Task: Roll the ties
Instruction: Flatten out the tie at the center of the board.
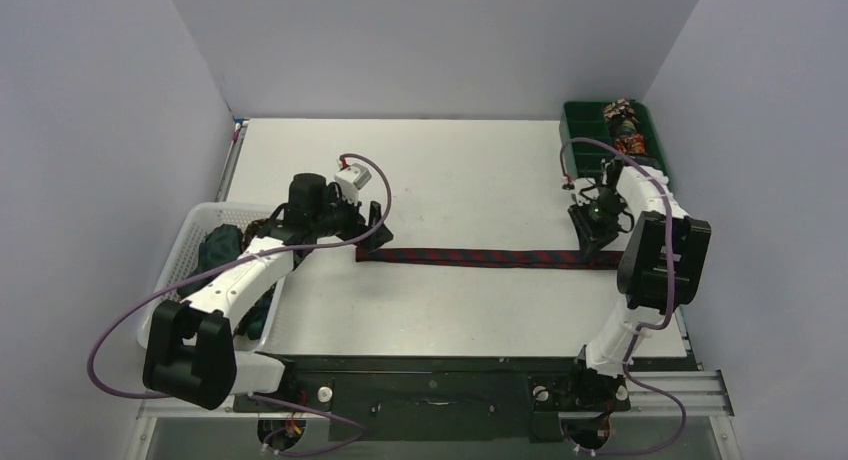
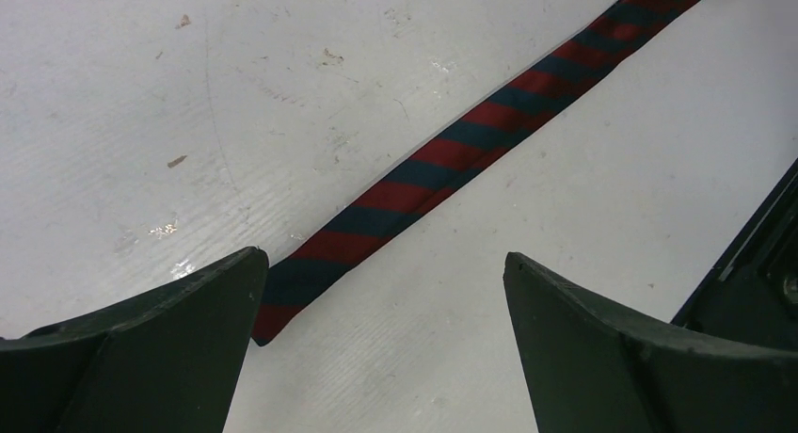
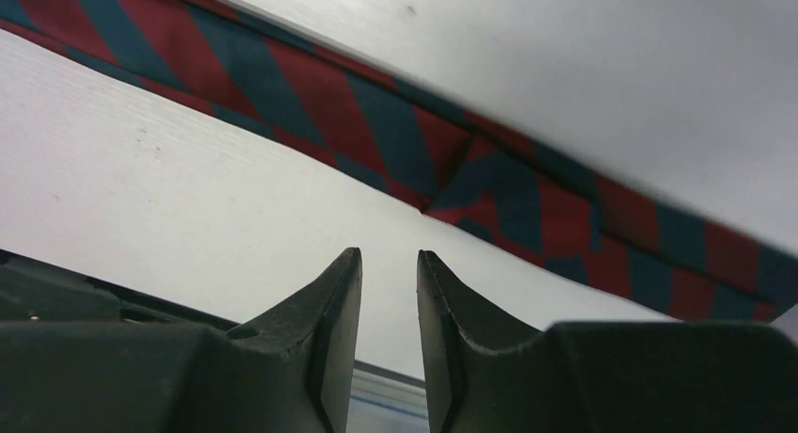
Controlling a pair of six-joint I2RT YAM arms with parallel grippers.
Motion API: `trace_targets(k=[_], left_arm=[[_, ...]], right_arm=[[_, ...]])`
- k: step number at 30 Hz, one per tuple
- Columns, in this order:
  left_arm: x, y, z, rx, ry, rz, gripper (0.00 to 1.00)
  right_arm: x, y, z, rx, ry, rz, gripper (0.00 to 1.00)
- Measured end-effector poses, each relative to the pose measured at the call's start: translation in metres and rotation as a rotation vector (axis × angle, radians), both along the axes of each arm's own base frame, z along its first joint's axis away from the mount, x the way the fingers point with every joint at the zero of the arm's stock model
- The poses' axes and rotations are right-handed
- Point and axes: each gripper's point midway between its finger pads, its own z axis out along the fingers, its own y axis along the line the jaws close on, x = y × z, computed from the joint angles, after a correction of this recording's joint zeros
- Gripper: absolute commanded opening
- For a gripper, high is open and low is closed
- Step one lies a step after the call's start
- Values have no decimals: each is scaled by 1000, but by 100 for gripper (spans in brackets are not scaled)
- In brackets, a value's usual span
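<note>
A long navy tie with red diagonal stripes (image 1: 480,257) lies flat and stretched across the table between my two grippers. My left gripper (image 1: 372,230) hovers over its narrow left end, jaws wide open and empty (image 2: 384,256). The tie's tip (image 2: 282,306) lies beside the left finger (image 2: 169,339). My right gripper (image 1: 592,238) is low at the wide right end. Its jaws stand a narrow gap apart with nothing between them (image 3: 389,254), and the striped tie (image 3: 376,122) with a fold in it lies just beyond the tips.
A white mesh basket (image 1: 180,255) at the left holds dark green fabric (image 1: 218,245), under my left arm. A green compartment tray (image 1: 585,130) sits at the back right with rolled multicoloured ties (image 1: 625,120) in it. Grey walls enclose the table.
</note>
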Motion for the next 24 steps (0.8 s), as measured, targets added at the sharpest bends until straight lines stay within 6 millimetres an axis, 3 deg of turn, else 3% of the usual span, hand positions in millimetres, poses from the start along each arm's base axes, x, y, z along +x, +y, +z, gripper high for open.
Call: trace_targets(k=[3,9,12,16,24], left_arm=[[0,-3,0,-37,37,37,97],[-3,-5,-16,-56,138,80,97],[-3,-1,-22,-65,179,114,97],[-3,8,-30,-91,229,177,97],[-15,21,-55,-124,343,272,97]], right_arm=[[-10,-21,1,5,28,-114,23],[-5,-17,-5,19,28,-195,16],[-7,-21,-21,-13,53,-208,15],[-20,-42,-50,-116,139,-213,15],[-40,-107,-50,-299,201,-253,15]])
